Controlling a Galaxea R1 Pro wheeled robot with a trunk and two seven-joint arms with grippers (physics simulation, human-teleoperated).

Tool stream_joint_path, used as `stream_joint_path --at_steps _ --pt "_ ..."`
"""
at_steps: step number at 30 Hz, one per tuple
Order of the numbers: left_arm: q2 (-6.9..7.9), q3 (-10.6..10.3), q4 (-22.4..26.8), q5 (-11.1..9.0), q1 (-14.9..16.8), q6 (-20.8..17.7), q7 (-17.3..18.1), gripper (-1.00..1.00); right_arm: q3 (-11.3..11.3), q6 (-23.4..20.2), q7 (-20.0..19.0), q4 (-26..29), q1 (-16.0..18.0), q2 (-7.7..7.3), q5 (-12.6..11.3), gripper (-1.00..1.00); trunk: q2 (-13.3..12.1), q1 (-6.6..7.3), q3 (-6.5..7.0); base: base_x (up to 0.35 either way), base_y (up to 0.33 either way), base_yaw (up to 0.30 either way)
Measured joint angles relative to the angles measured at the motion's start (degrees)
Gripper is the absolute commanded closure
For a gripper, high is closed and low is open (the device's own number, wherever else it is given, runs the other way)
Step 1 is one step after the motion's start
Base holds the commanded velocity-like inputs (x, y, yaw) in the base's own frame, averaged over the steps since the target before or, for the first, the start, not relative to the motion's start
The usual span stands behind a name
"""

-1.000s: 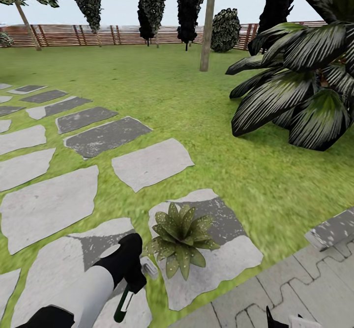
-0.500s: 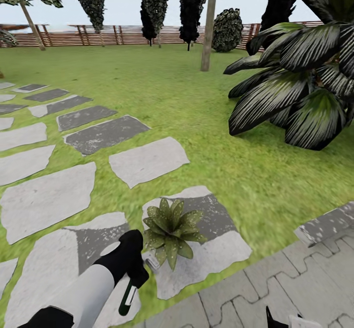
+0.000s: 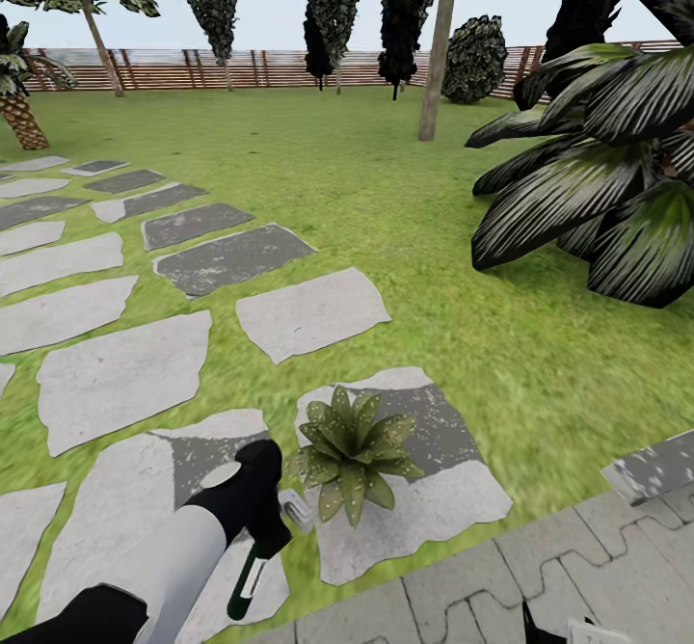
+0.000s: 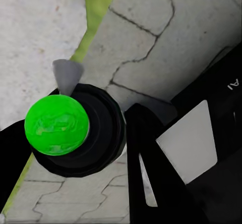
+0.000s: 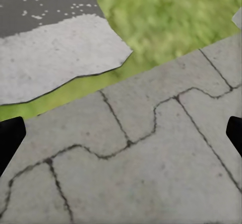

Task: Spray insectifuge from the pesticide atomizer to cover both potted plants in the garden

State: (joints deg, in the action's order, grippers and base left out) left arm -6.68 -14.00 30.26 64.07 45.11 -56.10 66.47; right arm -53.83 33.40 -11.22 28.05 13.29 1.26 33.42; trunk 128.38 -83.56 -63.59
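Green-banded and white, the pesticide atomizer (image 3: 247, 578) sits pinched in your left gripper (image 3: 258, 550), black end hanging down over a stepping stone (image 3: 125, 504). Just beside it, one potted plant (image 3: 353, 449) stands on the neighbouring stone (image 3: 445, 495). Your right gripper (image 5: 121, 133) is spread wide over the interlocking paving (image 5: 151, 158), its black fingertips (image 5: 9, 136) at the frame's edges.

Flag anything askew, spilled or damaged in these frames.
Nothing stands out. The left claw holds the atomizer beside a potted plant, which sits upright on a stepping stone. No spill or damage shows. The right claw hangs open over intact paving.
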Motion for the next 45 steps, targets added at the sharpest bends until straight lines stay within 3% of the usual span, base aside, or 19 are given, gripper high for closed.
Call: stream_joint_path --at_steps 16,29,37,45 --pt "-0.09 0.2 -0.2 0.7 -0.2 -0.1 0.1 1.0 0.1 0.0 0.0 0.0 0.0 0.0 0.0 -1.0 0.0 0.03 0.0 0.255 0.0 0.0" --pt "-0.09 0.2 -0.2 0.8 -0.2 0.0 0.0 1.0 0.1 0.0 0.0 0.0 0.0 0.0 0.0 -1.0 0.0 0.0 0.0 0.016 -0.002 0.173" --pt "-0.09 0.2 -0.2 0.9 -0.2 0.0 0.0 1.0 0.1 0.0 0.0 0.0 0.0 0.01 0.0 -1.0 0.0 0.0 0.0 0.105 -0.215 0.003" --pt "-0.09 0.2 -0.2 1.0 -0.2 0.0 -0.2 1.0 0.1 0.0 0.0 0.0 0.0 0.01 0.0 -1.0 0.0 -0.02 0.0 -0.15 -0.215 0.0"
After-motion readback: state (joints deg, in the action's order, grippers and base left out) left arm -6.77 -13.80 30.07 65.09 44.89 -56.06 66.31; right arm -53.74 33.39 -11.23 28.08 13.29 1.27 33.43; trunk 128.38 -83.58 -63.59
